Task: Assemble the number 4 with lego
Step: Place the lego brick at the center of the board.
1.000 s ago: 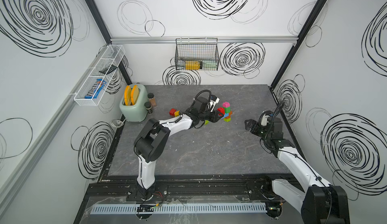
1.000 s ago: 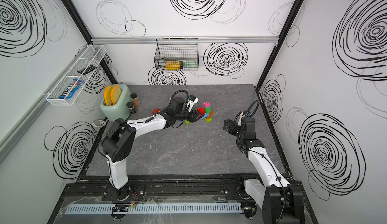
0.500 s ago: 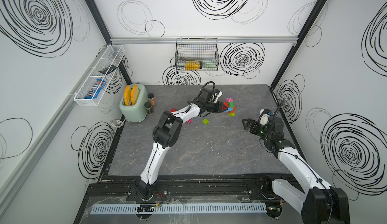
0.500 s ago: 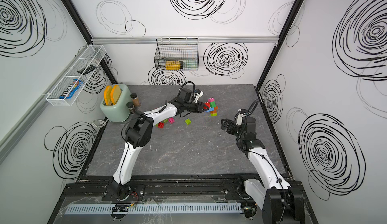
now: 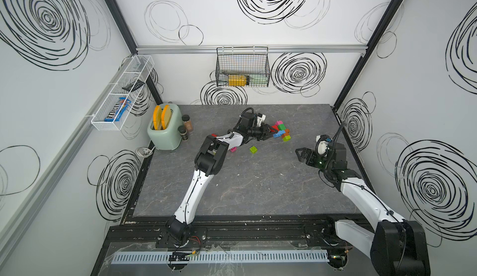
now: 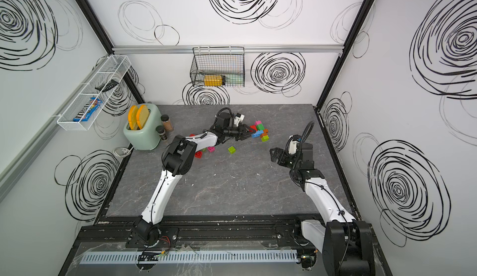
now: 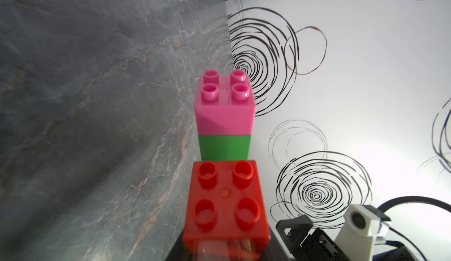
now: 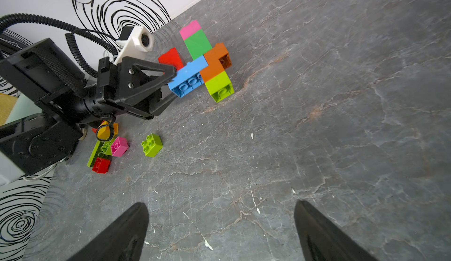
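The lego assembly (image 5: 282, 131) (image 6: 261, 131) is held up by my left gripper above the back of the table. It is a pink (image 8: 190, 29) and green (image 8: 197, 43) column joined to orange (image 8: 216, 62), lime (image 8: 219, 86) and a blue oblong brick (image 8: 189, 75). My left gripper (image 5: 271, 134) (image 8: 170, 76) is shut on a red brick (image 7: 225, 198) (image 8: 172, 58), which it holds against the blue brick beside the green one. Over bare table to the right hangs my right gripper (image 5: 299, 154) (image 8: 220, 230), open with nothing between its fingers.
A loose lime brick (image 5: 253, 149) (image 8: 151, 145) lies in front of the assembly. Pink (image 8: 119, 146), red (image 8: 101, 165), lime and orange bricks cluster under the left forearm. A mint toaster (image 5: 164, 130) and two spice jars (image 5: 187, 126) stand at the back left.
The left arm has stretched out from a folded pose, carrying the red brick slightly back and right with the assembly. The right gripper has edged a little leftward.
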Motion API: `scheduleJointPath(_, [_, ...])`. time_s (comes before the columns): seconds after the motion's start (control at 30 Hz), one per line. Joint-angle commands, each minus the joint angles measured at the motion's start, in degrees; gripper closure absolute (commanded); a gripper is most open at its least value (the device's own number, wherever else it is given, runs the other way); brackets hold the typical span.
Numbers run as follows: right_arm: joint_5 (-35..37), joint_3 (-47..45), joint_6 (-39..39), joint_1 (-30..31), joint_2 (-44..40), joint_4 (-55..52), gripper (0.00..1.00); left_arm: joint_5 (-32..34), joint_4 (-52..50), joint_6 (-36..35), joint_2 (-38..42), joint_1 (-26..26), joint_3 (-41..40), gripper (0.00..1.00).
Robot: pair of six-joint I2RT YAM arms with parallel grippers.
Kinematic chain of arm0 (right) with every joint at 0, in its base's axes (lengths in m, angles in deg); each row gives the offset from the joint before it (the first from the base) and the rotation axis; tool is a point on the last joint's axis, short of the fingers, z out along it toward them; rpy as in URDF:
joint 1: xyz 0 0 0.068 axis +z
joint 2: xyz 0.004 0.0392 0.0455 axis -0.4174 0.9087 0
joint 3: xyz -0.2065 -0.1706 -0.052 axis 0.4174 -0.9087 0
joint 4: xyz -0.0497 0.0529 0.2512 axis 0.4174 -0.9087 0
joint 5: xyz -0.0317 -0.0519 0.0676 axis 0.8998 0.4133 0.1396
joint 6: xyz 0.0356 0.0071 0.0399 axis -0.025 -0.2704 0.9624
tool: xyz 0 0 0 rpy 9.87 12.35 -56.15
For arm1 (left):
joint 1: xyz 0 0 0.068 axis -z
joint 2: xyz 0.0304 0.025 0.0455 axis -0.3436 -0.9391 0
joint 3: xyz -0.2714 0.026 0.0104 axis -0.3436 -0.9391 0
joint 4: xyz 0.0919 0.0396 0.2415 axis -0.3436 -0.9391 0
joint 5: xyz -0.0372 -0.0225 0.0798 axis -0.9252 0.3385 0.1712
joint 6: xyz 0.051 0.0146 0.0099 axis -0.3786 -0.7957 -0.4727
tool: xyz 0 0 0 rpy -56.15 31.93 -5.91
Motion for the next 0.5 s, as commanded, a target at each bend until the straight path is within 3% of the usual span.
scheduleJointPath(0.0, [-0.6,2.2,-0.9,-0.1,0.0,-0.4,0.03,-1.7,9.8,7.0,-0.9,-0.5,-0.5,0.76])
scheduleJointPath(0.2, [-0.1,2.3,-1.0,0.0,-0.3,-0.7,0.03,-0.9,5.4,4.1,-0.2,-0.5,-1.9,0.71])
scheduleJointPath(0.47, [-0.1,2.2,-0.9,-0.1,-0.4,-0.7,0.03,3.8,-14.5,-11.8,1.6,-0.6,-0.3,0.67])
